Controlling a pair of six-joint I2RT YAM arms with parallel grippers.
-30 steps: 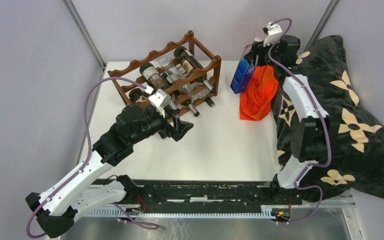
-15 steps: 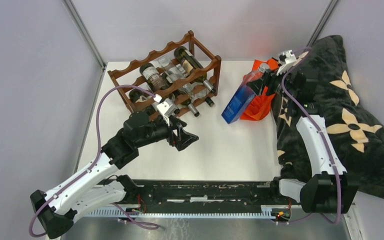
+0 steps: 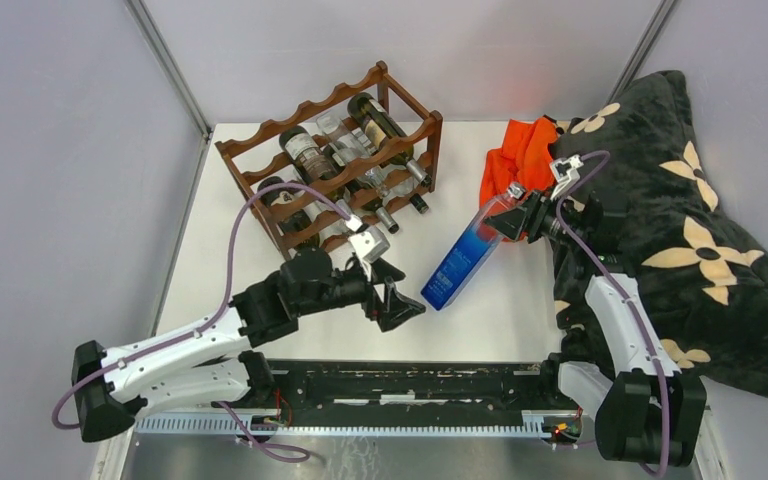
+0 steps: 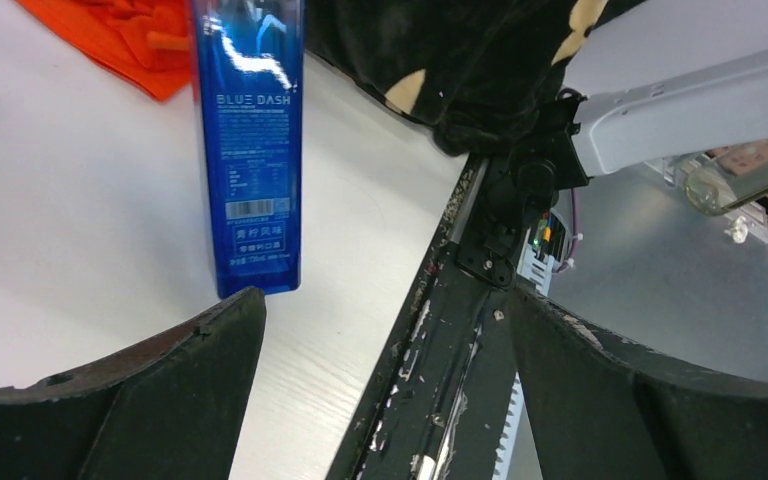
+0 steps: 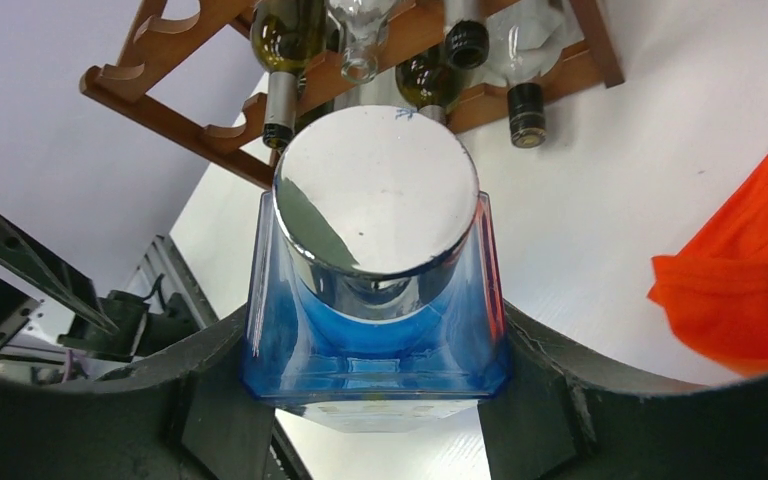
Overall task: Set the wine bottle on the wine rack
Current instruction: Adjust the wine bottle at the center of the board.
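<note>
Midway across the table, the right gripper clamped the Blue Dash bottle just below its silver cap, slanting its base toward the left gripper, whose jaws stood wide apart, apparently to receive it, well short of the part-stocked wine rack.

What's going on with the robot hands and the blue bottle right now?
Right gripper shut on the blue bottle, cap end, tilted. Left gripper open, empty, beside it. Wine rack already holds several bottles.
</note>
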